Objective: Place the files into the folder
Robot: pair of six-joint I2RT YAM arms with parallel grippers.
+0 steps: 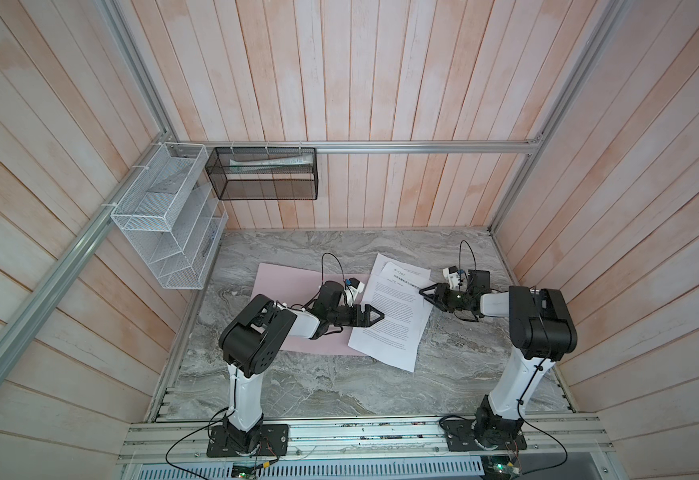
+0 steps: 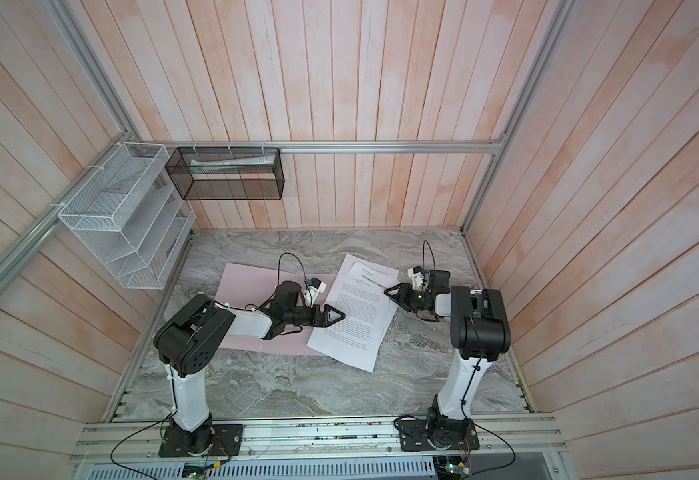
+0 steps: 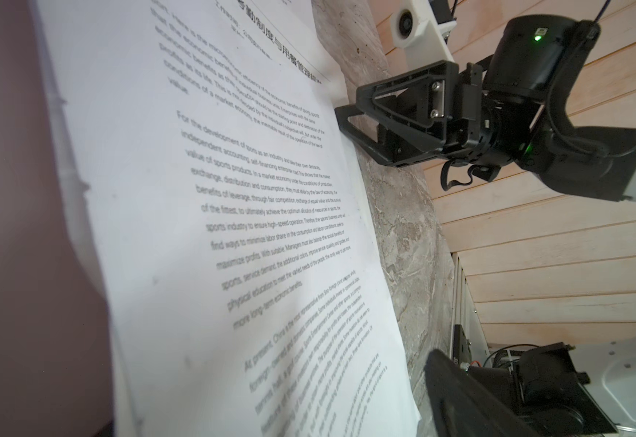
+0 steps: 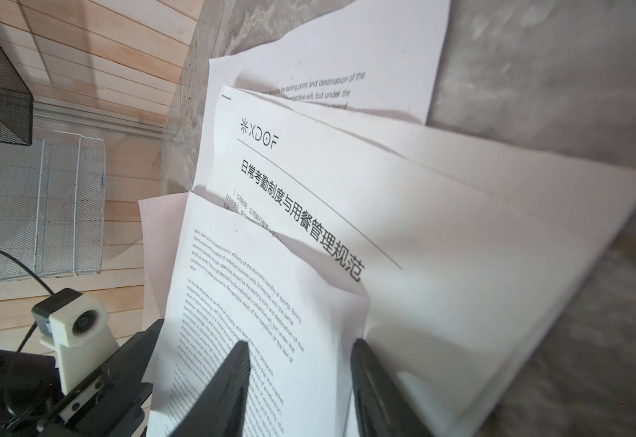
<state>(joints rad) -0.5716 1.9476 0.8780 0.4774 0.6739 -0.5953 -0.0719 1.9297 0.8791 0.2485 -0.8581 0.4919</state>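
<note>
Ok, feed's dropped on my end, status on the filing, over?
Left end effector open at files edge, right end effector closing opposite. Files fanned, mostly off the folder. Left arm over folder.

Light: soft, even, fairly bright in both top views.
Shadows: faint grey ones beneath the curled white printed paper sheets (image 4: 441,265).
Focus: left wrist view blurs the nearest text; thin pale pink folder (image 3: 6,227) murky, underexposed.
Distortion: pale wooden wall planks (image 1: 339,83) splay outward at top-view edges.
</note>
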